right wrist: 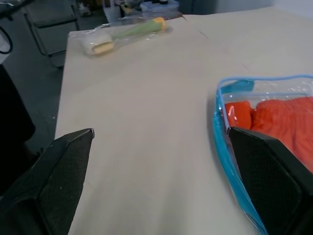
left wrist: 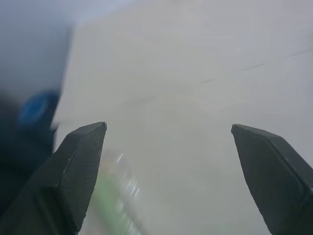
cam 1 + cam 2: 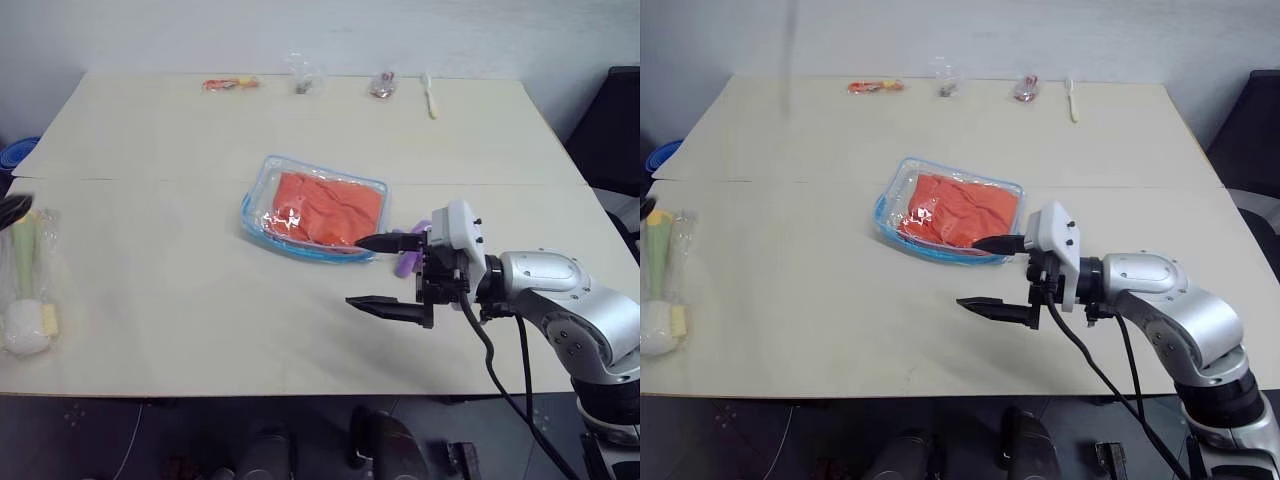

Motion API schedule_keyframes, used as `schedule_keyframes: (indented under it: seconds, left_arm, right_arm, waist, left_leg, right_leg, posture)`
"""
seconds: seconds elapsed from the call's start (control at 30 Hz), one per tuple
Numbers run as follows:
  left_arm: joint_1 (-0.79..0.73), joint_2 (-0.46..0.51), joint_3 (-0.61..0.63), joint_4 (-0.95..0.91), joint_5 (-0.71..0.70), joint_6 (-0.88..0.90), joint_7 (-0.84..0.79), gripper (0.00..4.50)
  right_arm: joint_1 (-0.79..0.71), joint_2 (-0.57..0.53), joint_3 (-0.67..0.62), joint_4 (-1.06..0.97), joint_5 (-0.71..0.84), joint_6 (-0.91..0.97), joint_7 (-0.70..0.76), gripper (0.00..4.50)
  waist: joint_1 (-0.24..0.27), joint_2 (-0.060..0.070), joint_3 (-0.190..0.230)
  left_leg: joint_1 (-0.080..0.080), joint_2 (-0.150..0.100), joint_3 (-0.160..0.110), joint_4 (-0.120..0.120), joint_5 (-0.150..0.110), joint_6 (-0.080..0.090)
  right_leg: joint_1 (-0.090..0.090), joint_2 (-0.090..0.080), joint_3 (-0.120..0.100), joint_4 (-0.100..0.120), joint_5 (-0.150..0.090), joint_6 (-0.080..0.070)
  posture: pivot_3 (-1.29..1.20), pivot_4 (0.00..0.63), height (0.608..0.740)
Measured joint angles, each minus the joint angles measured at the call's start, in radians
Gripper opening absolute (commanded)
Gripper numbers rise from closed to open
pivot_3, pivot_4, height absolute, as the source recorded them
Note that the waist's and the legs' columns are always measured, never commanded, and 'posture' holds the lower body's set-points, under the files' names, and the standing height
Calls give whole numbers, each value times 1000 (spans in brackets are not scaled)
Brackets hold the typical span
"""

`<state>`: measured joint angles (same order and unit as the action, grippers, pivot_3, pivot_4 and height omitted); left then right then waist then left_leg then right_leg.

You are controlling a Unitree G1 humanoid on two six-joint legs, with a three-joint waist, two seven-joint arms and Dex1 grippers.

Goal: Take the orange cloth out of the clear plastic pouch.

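- The orange cloth (image 3: 328, 208) lies folded flat inside the clear plastic pouch (image 3: 256, 208), which rests on the table (image 3: 180, 300) near its middle; the cloth is not out yet.
- The right gripper (image 3: 385, 273) hangs just beside the pouch's near right corner, its two black fingers spread wide and holding nothing, one fingertip (image 3: 366, 241) over the pouch's edge, the other out over bare table.
- The right arm comes in from the right with the wrist bent so the gripper points roughly level toward the left across the table.
- The left gripper (image 2: 166, 171) has its jaws wide apart and empty in its wrist view, with pale tabletop ahead of it.
- To do this well, one gripper should probably pin the pouch's light blue rim while the other reaches into the opening for a fold of cloth; which side is open cannot be told from here.
- The film looks slick, so an unpinned pouch would likely slide along with the cloth.
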<state>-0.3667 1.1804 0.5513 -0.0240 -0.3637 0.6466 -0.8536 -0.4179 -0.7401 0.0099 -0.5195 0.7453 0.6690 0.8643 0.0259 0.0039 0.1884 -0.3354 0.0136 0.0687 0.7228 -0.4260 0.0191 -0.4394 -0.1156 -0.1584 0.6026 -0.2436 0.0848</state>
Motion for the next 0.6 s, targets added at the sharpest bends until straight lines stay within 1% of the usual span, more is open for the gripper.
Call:
schedule_keyframes:
  seconds: [0.03,0.1,0.13,0.17,0.23,0.27,0.3,0.33,0.37,0.47,0.6]
  left_arm:
    - [-27,-1,-57,-18,-5,-46,-47,4347]
    - [-95,-13,-214,-19,17,-157,-130,4347]
    - [-138,-34,-311,-1,55,-242,-171,4347]
    - [-160,-50,-377,12,84,-304,-200,4347]
    - [-270,-104,-539,117,200,-493,-253,4347]
    - [-353,-146,-630,216,292,-627,-268,4347]
    - [-393,-166,-674,273,335,-697,-273,4347]
    - [-465,-210,-731,379,398,-801,-274,4347]
    - [-497,-228,-754,429,428,-850,-272,4347]
    - [-656,-335,-834,678,521,-1043,-267,4347]
    - [-754,-418,-877,883,586,-1196,-251,4347]
  right_arm:
    - [14,-2,-13,-8,0,5,-10,4500]
    - [39,-7,-30,-24,-1,10,-36,4500]
    - [53,-11,-41,-34,-1,13,-51,4500]
    - [62,-13,-53,-41,-1,16,-61,4500]
    - [95,-22,-80,-66,-2,23,-93,4500]
    - [114,-23,-95,-83,-1,31,-113,4500]
    - [122,-24,-100,-95,-1,33,-123,4500]
    - [144,-25,-114,-115,-1,36,-139,4500]
    - [150,-25,-114,-125,0,38,-147,4500]
    - [197,-28,-148,-164,1,54,-191,4500]
    - [237,-28,-181,-212,7,69,-243,4500]
  waist:
    - [-1,1,1]
    - [-3,2,1]
    - [-3,3,1]
    - [-5,3,1]
    - [-3,3,1]
    - [-2,3,1]
    - [-2,2,1]
    - [-1,2,1]
    - [-2,2,1]
    - [-1,1,1]
    - [-3,1,0]
  left_leg:
    - [0,-1,1,0,0,0]
    - [0,-1,3,0,0,0]
    - [1,-1,3,-1,1,-1]
    - [0,0,4,-1,1,-1]
    - [0,0,5,-1,1,-2]
    - [0,0,6,-1,1,-2]
    - [0,0,6,-1,1,-2]
    - [0,-1,6,-1,1,-1]
    - [-1,-1,6,-1,1,-1]
    - [-2,-1,7,-1,1,0]
    - [-1,-2,8,-1,1,2]
  right_leg:
    - [0,0,0,0,0,0]
    - [-1,3,0,1,0,0]
    - [-1,3,0,2,0,0]
    - [-3,4,1,3,0,0]
    - [-3,5,1,4,-1,-1]
    - [-3,5,1,4,-1,-1]
    - [-3,5,1,4,-1,-1]
    - [-3,5,1,4,-1,-1]
    - [-4,5,1,3,0,-1]
    - [-4,4,0,3,0,-1]
    - [-4,3,0,3,0,0]
  posture:
    - [0,150,740]
    - [0,150,740]
    - [0,150,740]
    - [0,150,740]
    - [0,150,740]
    - [0,150,740]
    - [0,150,740]
    - [0,150,740]
    - [0,150,740]
    - [0,150,740]
    - [0,150,740]
